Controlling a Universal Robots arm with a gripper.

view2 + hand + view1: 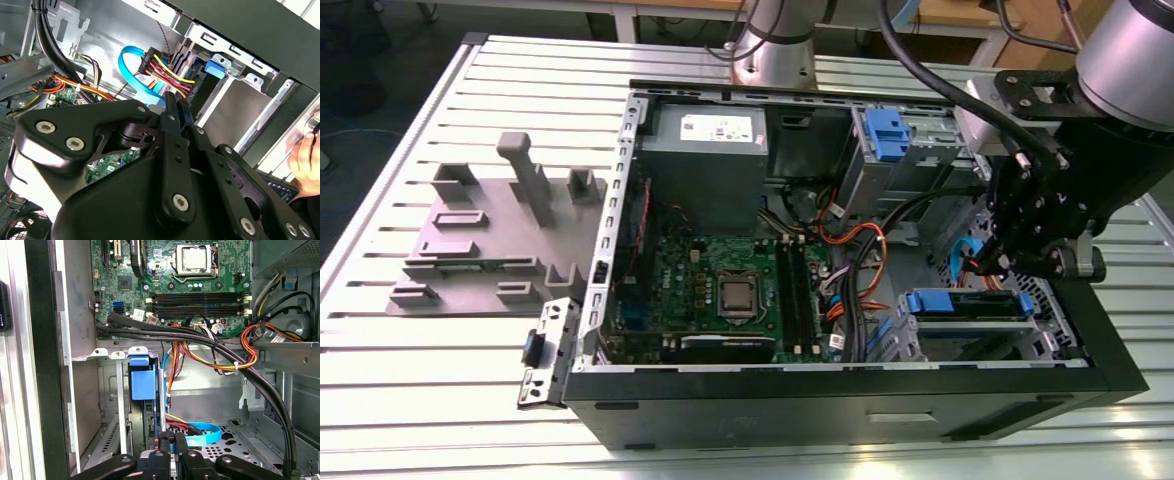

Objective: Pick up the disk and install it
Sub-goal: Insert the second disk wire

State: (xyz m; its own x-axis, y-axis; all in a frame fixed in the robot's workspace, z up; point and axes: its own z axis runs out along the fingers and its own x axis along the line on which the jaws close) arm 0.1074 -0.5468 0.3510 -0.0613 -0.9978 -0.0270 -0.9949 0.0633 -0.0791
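Already the disk sits in its bay — gripper just above.

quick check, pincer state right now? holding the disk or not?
Pincer: inside the case, at the lower drive bay beside the disk in its blue carrier; nearly closed, not on the disk; whether it grips anything else cannot be told.

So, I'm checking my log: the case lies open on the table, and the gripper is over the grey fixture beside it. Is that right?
Not quite. The case does lie open on the table, but the gripper is not over the fixture. It is down inside the case, at the exterior view's right, close to the disk in its bay. The exterior view shows this.
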